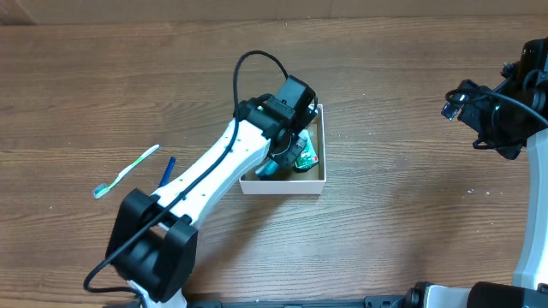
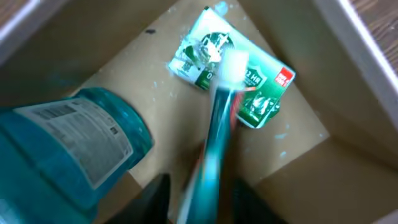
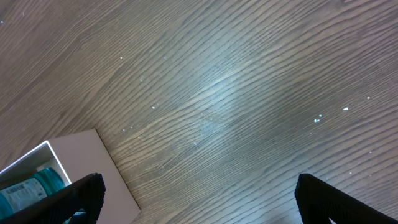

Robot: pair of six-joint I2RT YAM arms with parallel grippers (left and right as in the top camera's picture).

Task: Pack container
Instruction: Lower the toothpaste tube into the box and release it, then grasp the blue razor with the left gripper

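Observation:
The container (image 1: 282, 186) is a small white-walled box with a tan floor (image 2: 140, 74) at mid-table. Inside lie a teal mouthwash bottle (image 2: 65, 149) and a green-and-white packet (image 2: 249, 87). My left gripper (image 2: 199, 202) reaches down into the box and is opening to let go of a teal-and-red toothpaste tube, whose white cap hangs over the packet. In the overhead view the left wrist (image 1: 282, 107) covers most of the box. My right gripper (image 3: 199, 196) is open and empty, high over bare table right of the box, whose corner (image 3: 87, 155) shows at lower left.
A pale green toothbrush (image 1: 126, 171) lies on the table left of the box, with a thin blue item (image 1: 167, 169) beside it, partly under the left arm. The right arm (image 1: 492, 115) stays at the far right edge.

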